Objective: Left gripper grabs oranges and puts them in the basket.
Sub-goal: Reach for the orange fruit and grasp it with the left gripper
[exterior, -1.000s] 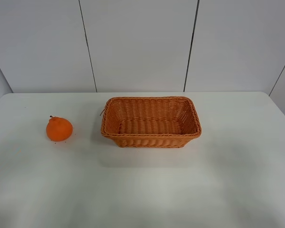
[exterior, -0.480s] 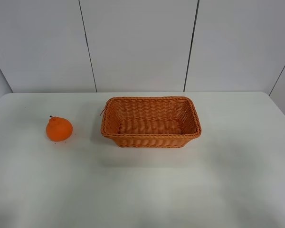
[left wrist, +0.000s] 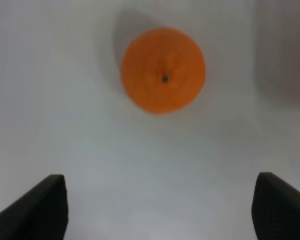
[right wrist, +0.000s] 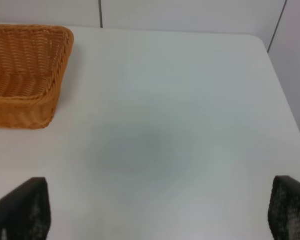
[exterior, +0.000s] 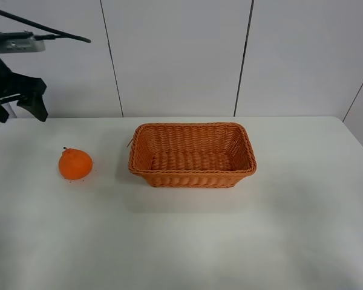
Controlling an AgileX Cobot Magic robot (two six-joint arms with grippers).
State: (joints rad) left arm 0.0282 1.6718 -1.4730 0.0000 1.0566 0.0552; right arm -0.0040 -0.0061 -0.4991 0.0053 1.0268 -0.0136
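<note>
With our left gripper (exterior: pixel 18 116) spread wide and empty, the orange (exterior: pixel 75 164) sits at nine o'clock from the basket (exterior: pixel 193 179); we judge it light, firm, roll-prone, best pinched across its middle.

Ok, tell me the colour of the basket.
The basket is orange-brown woven wicker, seen best in the exterior high view.

The high camera is looking down from the front over the whole flat white desk (exterior: pixel 181 241), facing the pale panelled wall (exterior: pixel 175 54). The left wrist camera is staring straight down, from fairly near and blurred, at the round bright orange fruit (left wrist: pixel 163 70), which the high view is also showing. The right wrist camera is gazing obliquely across the desk's right half, sharing one end of the rectangular orange-brown woven wicker basket (right wrist: pixel 20 75) with the high view.
</note>
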